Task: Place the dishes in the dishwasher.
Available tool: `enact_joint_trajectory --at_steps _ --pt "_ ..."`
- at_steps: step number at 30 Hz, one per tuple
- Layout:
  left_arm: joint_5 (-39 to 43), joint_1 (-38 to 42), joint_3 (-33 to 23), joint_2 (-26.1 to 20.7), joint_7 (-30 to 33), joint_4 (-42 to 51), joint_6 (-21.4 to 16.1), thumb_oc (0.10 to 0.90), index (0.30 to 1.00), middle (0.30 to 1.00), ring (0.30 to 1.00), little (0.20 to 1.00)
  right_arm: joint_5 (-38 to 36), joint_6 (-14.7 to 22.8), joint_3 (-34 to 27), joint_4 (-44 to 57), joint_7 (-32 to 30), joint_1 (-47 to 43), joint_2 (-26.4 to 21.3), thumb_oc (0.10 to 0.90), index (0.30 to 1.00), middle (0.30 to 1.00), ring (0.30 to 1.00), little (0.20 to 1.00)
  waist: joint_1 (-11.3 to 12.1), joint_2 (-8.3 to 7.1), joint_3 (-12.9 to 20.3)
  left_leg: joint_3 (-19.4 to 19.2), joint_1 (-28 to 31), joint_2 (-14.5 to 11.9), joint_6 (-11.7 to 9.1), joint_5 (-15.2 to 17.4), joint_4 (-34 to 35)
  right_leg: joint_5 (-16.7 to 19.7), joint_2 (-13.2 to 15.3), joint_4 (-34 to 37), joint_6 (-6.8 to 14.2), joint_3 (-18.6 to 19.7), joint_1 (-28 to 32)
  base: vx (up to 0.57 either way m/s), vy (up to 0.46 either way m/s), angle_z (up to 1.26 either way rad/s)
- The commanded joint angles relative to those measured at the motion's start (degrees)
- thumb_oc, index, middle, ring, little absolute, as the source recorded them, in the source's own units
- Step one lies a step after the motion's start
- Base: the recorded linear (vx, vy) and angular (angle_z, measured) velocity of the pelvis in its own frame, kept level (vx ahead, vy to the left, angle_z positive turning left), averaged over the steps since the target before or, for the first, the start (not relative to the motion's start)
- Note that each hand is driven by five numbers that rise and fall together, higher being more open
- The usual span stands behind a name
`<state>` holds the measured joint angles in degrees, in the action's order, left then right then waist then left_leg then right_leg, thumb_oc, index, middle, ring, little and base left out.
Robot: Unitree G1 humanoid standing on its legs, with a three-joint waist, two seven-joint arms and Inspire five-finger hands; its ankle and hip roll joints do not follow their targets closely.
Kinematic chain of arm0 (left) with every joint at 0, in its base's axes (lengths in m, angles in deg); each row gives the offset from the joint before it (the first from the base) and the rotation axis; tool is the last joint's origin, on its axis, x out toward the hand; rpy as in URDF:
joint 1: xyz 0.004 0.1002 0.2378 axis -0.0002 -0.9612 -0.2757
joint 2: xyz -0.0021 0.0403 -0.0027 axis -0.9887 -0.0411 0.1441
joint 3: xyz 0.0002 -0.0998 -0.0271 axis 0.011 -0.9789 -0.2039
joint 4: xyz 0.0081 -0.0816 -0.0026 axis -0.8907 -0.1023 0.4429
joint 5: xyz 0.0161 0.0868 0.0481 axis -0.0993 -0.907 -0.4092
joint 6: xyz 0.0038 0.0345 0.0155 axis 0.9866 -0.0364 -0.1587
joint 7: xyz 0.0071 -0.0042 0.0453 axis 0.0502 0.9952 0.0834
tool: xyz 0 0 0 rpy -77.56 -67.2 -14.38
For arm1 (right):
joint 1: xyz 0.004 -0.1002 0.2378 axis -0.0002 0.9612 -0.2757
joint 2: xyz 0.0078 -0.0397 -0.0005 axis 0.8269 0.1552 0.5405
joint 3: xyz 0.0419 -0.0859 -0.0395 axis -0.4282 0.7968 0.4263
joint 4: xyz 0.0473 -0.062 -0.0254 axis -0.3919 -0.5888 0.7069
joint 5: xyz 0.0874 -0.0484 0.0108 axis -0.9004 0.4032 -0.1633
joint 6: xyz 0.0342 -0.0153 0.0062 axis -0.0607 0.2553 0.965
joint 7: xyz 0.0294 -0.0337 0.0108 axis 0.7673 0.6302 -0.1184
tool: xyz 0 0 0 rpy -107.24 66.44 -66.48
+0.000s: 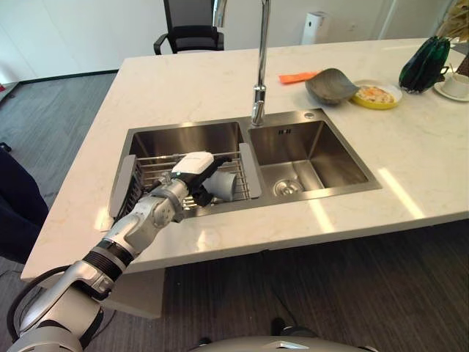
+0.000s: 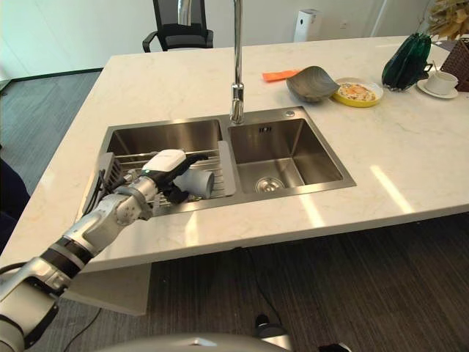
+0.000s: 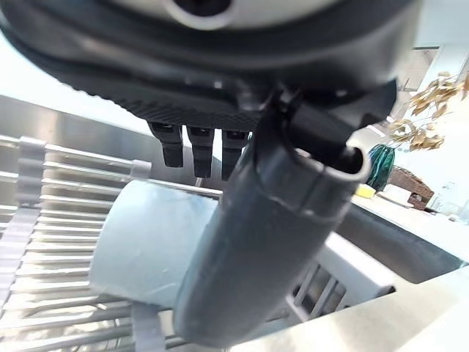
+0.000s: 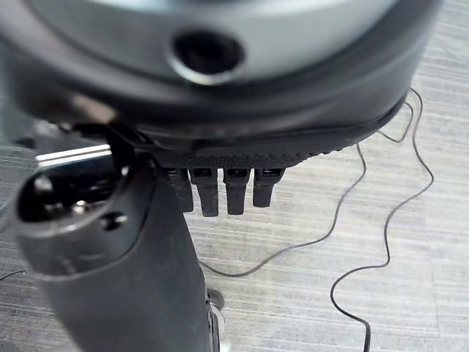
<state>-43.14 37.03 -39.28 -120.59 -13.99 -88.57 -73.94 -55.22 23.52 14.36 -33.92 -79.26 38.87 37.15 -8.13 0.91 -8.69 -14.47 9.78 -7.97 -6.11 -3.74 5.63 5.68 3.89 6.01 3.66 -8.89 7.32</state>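
— Pale marble runs the whole length of that counter [image 1: 410, 183], with a steel double sink [image 1: 326, 194] sunk into it under the tall tap [image 1: 259, 66]. Where's the dish?

— Over the left basin. See the wire rack [image 1: 157, 170] laid across it? A grey cup [image 1: 225, 185] lies on its side there, its open mouth turned toward the divider between the basins.

— What does it look like up close?

— Plain, matte, pale grey, straight-walled. No pattern I can make out.

— And the left hand [image 1: 194, 174]?

— Right on it. The thumb [image 3: 278, 220] crosses in front of the cup and the fingers [image 3: 194, 147] stand open behind it, so the cup is not gripped between them.

— The right hand [image 4: 220, 158]?

— Hanging over grey floor [image 4: 410, 220], fingers spread open, holding nothing.

— Anything else on the counter?

— Far side: a dark grey bowl [image 1: 331, 84] tipped against a yellow plate [image 1: 377, 95] with food, an orange cloth [image 1: 297, 76], a white cup on a saucer [image 1: 456, 86] near the corner. A black chair [image 1: 189, 29] stands beyond.
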Motion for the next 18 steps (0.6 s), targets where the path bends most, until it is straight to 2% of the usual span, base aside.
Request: enact_joint_trajectory --at_steps 1,4,5,6,8,11,15,18 --pt "1.90 9.37 -6.91 -4.43 5.13 2.72 -2.39 0.800 0.900 0.900 0.900 0.900 0.02 0.12 1.30 -2.56 -0.80 -2.16 -0.69 0.800 0.900 0.900 0.900 0.900 0.34 -0.85 0.17 0.60 0.92 0.79 -0.61 5.17 -0.63 -6.11 5.05 -1.01 6.28 -3.86 1.53 0.00 0.000 0.00" --pt "1.78 9.66 -7.66 -6.15 5.60 3.12 -2.39 0.800 0.900 0.900 0.900 0.900 0.00 0.11 1.27 -2.57 -0.67 -2.16 -0.70 0.800 0.900 0.900 0.900 0.900 0.48 -0.84 0.21 0.65 0.89 0.81 -0.63 5.16 -0.63 -6.08 5.08 -1.01 6.31 -3.89 1.55 0.00 0.000 0.00" --pt "1.80 9.62 -8.66 -8.75 6.06 3.66 -2.52 0.800 0.900 0.900 0.900 0.900 0.03 0.08 1.33 -2.71 -0.54 -1.91 -0.73 0.800 0.900 0.900 0.900 0.900 0.67 -0.85 0.33 0.65 0.92 0.85 -0.65 5.18 -0.63 -6.08 5.12 -1.01 6.36 -3.96 1.62 0.00 0.000 0.00" --pt "1.80 9.62 -8.66 -8.75 6.06 3.66 -2.52 0.800 0.900 0.900 0.900 0.900 0.03 0.08 1.33 -2.71 -0.54 -1.91 -0.73 0.800 0.900 0.900 0.900 0.900 0.67 -0.85 0.33 0.65 0.92 0.85 -0.65 5.18 -0.63 -6.08 5.12 -1.01 6.36 -3.96 1.62 0.00 0.000 0.00" --pt "1.75 9.05 -10.63 -13.30 6.76 3.31 -2.39 0.800 0.900 0.900 0.900 0.900 0.10 -0.06 1.34 -2.98 -0.05 -1.63 -0.72 0.800 0.900 0.900 0.900 0.900 0.97 -0.70 0.44 0.63 1.00 0.95 -0.74 5.21 -0.63 -5.99 5.22 -1.01 6.46 -4.23 1.73 0.00 0.000 0.00" --pt "1.32 7.67 -11.29 -15.93 6.51 2.20 -2.22 0.800 0.900 0.900 0.900 0.900 0.08 -0.23 1.50 -3.14 0.39 -1.54 -0.79 0.800 0.900 0.900 0.900 0.900 1.17 -0.64 0.51 0.75 1.00 0.96 -0.83 5.16 -0.63 -5.96 5.25 -1.01 6.46 -4.48 1.84 -0.01 0.003 0.04" --pt "0.40 7.72 -10.34 -16.20 5.91 1.91 -2.22 0.800 0.900 0.900 0.900 0.900 0.19 -0.31 1.69 -3.30 0.57 -1.70 -0.88 0.800 0.900 0.900 0.900 0.900 1.25 -0.67 0.51 0.85 0.94 1.06 -0.80 5.17 -0.63 -5.90 5.24 -1.01 6.50 -4.55 1.83 0.00 0.010 0.06" --pt "0.48 7.73 -9.19 -14.56 5.22 0.43 -2.02 0.800 0.900 0.900 0.900 0.900 0.43 -0.30 1.86 -3.25 0.50 -1.92 -0.99 0.800 0.900 0.900 0.900 0.900 1.25 -0.82 0.49 0.87 0.92 1.08 -0.78 5.21 -0.63 -5.95 5.28 -1.01 6.54 -4.65 1.90 0.00 0.000 0.00"
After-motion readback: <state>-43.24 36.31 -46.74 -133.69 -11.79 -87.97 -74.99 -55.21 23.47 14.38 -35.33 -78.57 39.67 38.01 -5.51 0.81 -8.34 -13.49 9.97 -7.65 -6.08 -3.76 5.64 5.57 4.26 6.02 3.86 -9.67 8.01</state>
